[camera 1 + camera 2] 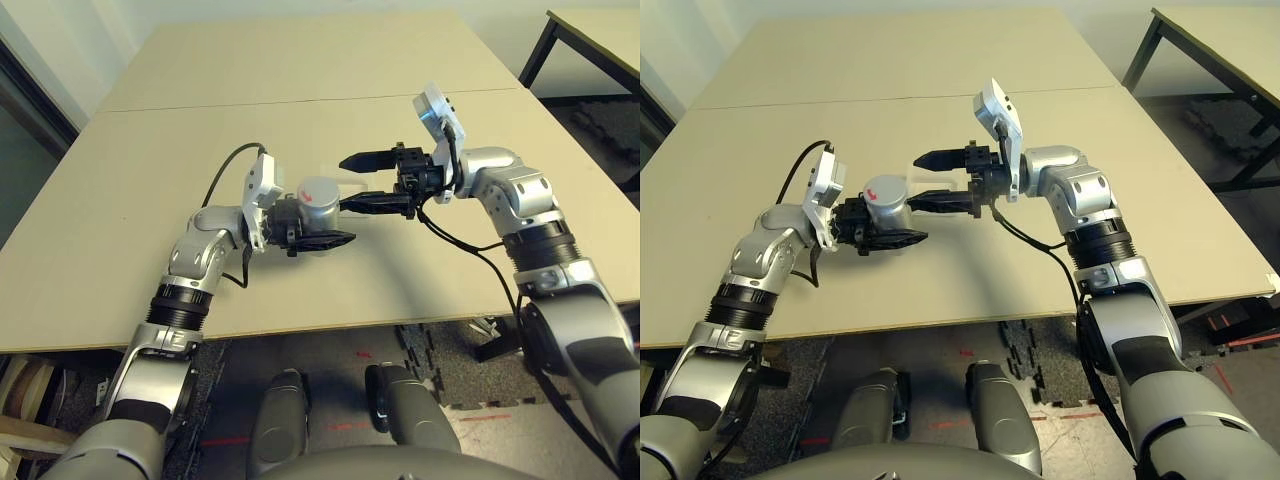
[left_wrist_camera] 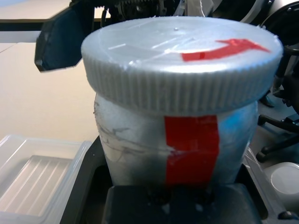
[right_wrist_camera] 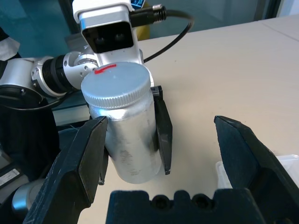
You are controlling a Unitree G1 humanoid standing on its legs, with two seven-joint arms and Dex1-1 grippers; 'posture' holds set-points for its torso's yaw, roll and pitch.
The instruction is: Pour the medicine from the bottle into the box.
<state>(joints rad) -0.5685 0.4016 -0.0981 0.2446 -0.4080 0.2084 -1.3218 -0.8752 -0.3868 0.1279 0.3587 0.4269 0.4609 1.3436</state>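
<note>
Bottle (image 1: 318, 205): silver-grey cylinder with red tape strip and a ribbed grey cap (image 3: 117, 86) still screwed on, the cap marked with a red arrow; held clear of the table (image 1: 300, 80), over its middle toward the near edge. Left gripper (image 1: 322, 240): both black fingers clenched on the bottle's body. Right gripper (image 1: 367, 183): fingers spread wide, released, pointing at the bottle from its cap side, one finger (image 3: 86, 158) close beside the bottle, touching or not cannot be told, the other well apart. Box (image 2: 39, 179): clear shallow plastic, seen low beside the held bottle in the left wrist view; a pale clear shape (image 1: 345, 180) on the table just behind the bottle is probably the same item.
</note>
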